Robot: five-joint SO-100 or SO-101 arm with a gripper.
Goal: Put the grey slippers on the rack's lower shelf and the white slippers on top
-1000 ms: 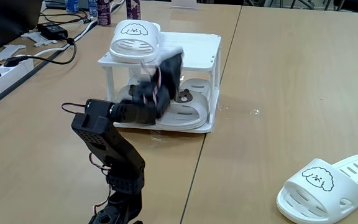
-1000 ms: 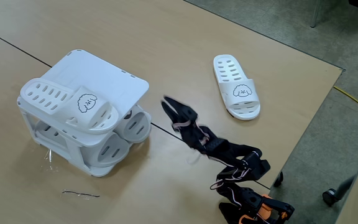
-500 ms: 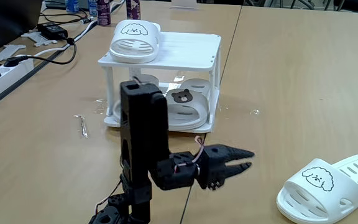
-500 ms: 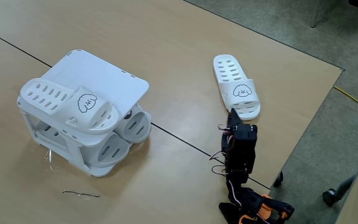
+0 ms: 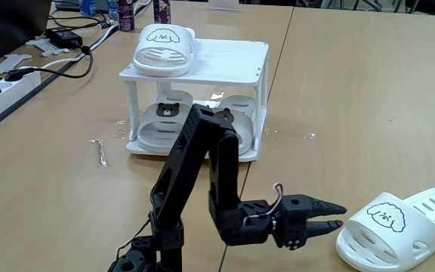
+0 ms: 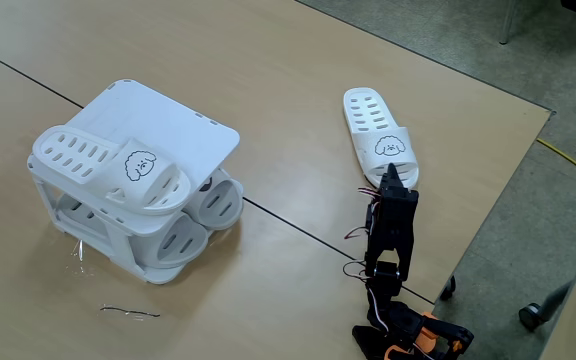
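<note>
Now | claw (image 5: pixel 337 216) slightly parted, empty, at slipper's (image 5: pixel 399 227) 9 o'clock | risk: probably shoves toe away.

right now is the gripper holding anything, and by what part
Nothing is held. The gripper is open and empty, its fingers pointing at the loose white slipper on the table without touching it.

Even, bright indoor light, soft faint shadows, mild sheen on the table (image 5: pixel 368 91), both fixed views sharp.
</note>
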